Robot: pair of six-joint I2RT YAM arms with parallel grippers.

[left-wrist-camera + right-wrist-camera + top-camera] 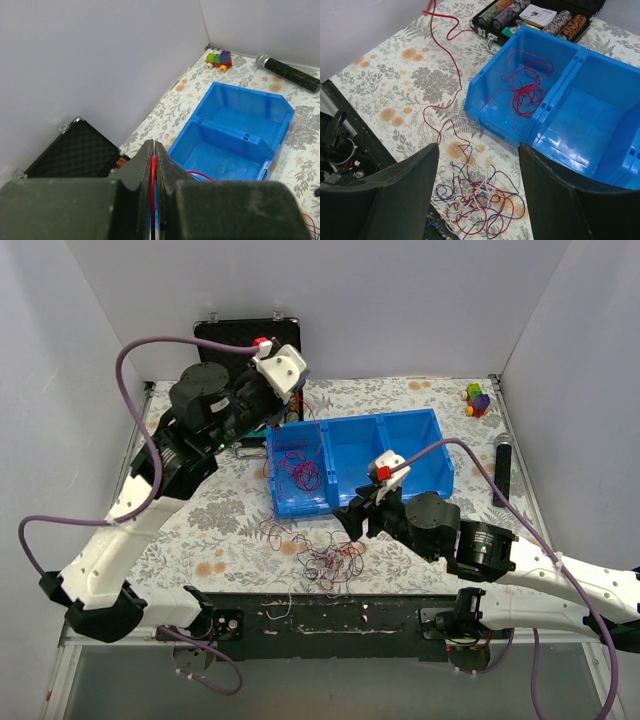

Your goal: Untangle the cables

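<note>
One thin red wire (153,181), clamped in my left gripper (153,150), seemingly trails from the red, purple and white cable tangle (477,202) beside the blue plastic bin (487,102); my spread right gripper (479,157) should close in mid-air next.

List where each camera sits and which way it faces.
Top external: overhead, near edge, looking down on the table; both arms show.
Left wrist: raised, looking right across the blue bin; shut left gripper pinches a red cable.
Right wrist: low, looking down at the cable tangle; open right gripper shows.
All three share the bin.
</note>
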